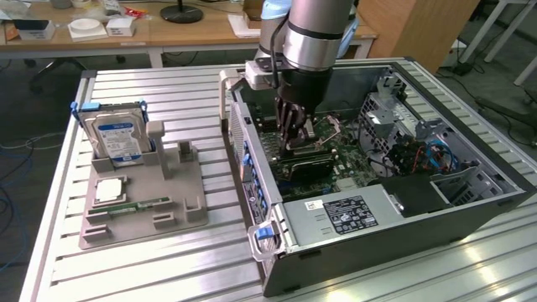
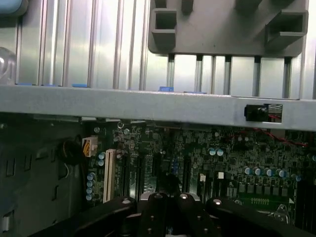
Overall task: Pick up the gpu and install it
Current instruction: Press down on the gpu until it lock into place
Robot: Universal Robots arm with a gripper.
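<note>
gripper [image 1: 295, 143] lowered inside the open computer case [image 1: 470, 207], fingers closed on nothing above the dark gpu [image 1: 307, 165] standing on the motherboard [image 1: 331, 160]; hard drive [image 1: 117, 139] upright in the grey holder tray [image 1: 180, 195] beside the case

The exterior view looks down from high and fairly far back across the slatted table [image 1: 168, 94], taking in the open computer case [image 1: 378, 207] on the exterior view's right and the grey parts holder [image 1: 143, 201] on its left. The wrist view sits close inside the case, facing the motherboard [image 2: 197, 163] and, over the case wall [image 2: 148, 103], the holder's edge [image 2: 222, 34]. Both views share the motherboard [image 1: 336, 157], case wall, holder and table slats.
</note>
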